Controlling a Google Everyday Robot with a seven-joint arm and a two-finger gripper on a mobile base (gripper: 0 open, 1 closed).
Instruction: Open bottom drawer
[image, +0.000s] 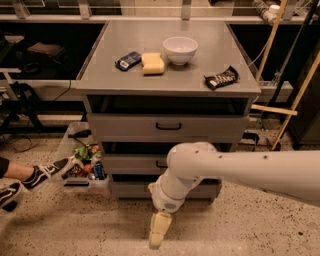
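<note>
The grey cabinet (167, 75) has three drawers. The bottom drawer (129, 189) is the lowest, shortest panel. It looks shut, and its middle and handle are hidden behind my arm. My white arm (240, 172) reaches in from the right across the cabinet front. My gripper (159, 231) hangs low over the floor, just in front of and below the bottom drawer's centre. The middle drawer (125, 163) and the top drawer (167, 126) with its black handle are shut.
On the cabinet top lie a white bowl (180, 49), a yellow sponge (152, 63), a blue packet (128, 60) and a dark snack wrapper (221, 77). A clear bin of items (82, 167) and a person's sneakers (37, 175) are at the left. Wooden poles (295, 100) lean at the right.
</note>
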